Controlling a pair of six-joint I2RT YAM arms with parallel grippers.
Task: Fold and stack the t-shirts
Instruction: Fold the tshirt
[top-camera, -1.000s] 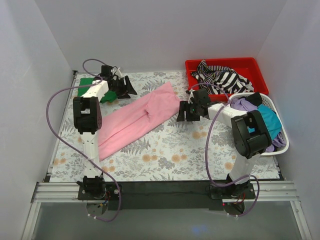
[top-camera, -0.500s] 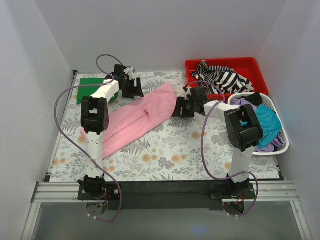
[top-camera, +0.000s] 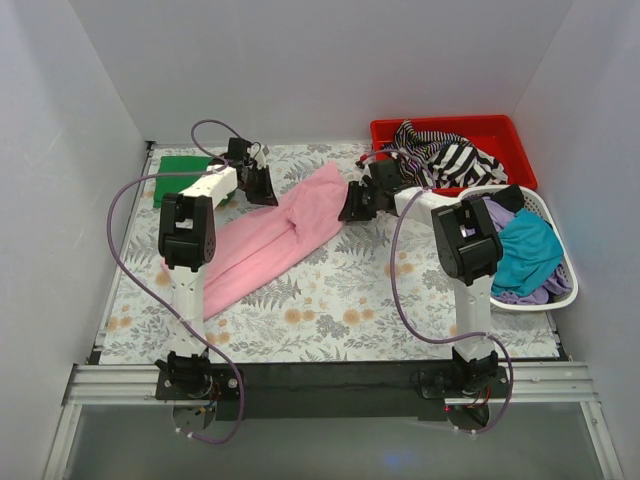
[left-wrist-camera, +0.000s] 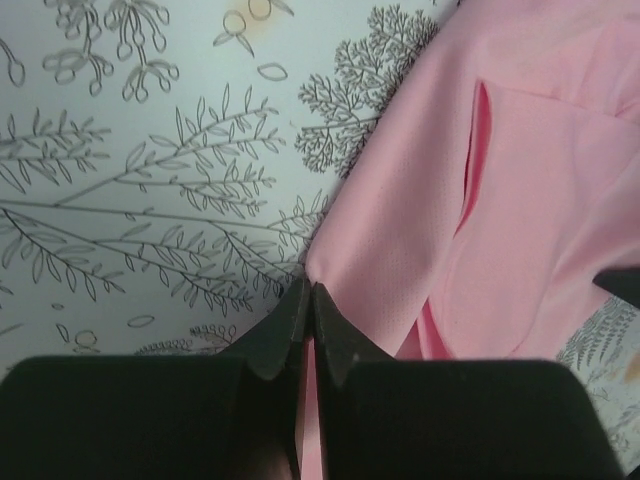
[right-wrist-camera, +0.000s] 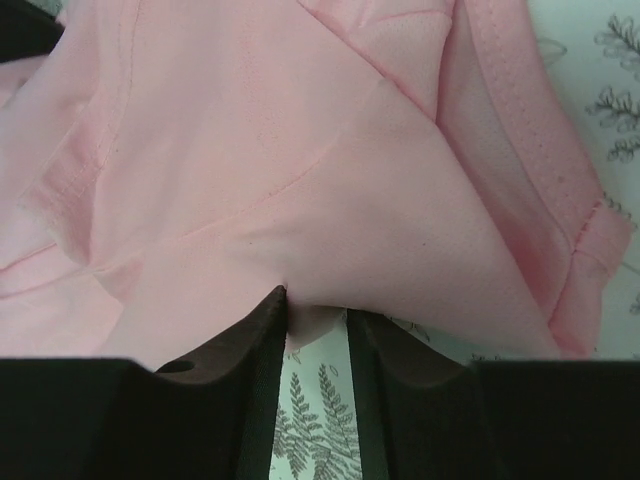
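The light pink t-shirt lies in a long diagonal strip across the flowered table. My left gripper sits at the shirt's far left edge, shut on a pinch of pink cloth that runs down between its fingers. At the shirt's far right corner my right gripper has its jaws apart. The pink hem drapes over the tips, and table pattern shows in the gap. A folded dark green t-shirt rests at the back left corner.
A red bin at the back right holds a black-and-white striped shirt. A white basket on the right holds teal and purple shirts. White walls close in the table on three sides.
Both grippers moved in to the pink shirt's far end. The left one closed on the cloth edge. The right one slid under the corner and its jaws narrowed.
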